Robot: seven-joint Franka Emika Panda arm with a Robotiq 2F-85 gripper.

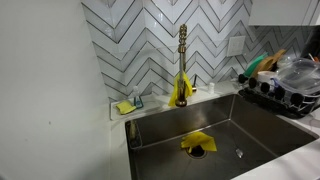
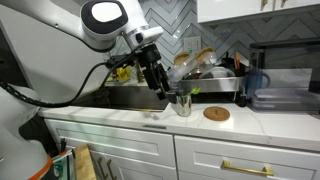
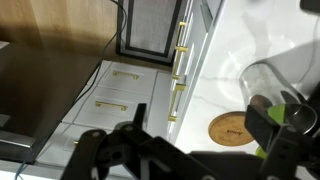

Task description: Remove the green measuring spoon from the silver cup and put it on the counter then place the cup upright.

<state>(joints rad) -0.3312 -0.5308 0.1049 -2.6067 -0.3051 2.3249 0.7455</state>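
Note:
In an exterior view the silver cup (image 2: 183, 104) stands on the white counter (image 2: 120, 117) just right of my gripper (image 2: 162, 88), which hangs beside its rim. In the wrist view my gripper (image 3: 198, 122) has its dark fingers wide apart with nothing between them. The cup (image 3: 272, 78) lies past the right finger, and a bit of green, the measuring spoon (image 3: 301, 117), shows beside that finger. The spoon is inside the cup. In the exterior view that shows the sink, the cup, spoon and gripper are out of view.
A round wooden coaster (image 2: 216, 114) (image 3: 232, 127) lies on the counter right of the cup. A loaded dish rack (image 2: 205, 72) (image 1: 285, 85) stands behind it. The steel sink (image 1: 215, 135) holds a yellow cloth (image 1: 197, 142), with a gold faucet (image 1: 182, 60) behind it. White drawers with gold handles (image 3: 178, 70) sit below.

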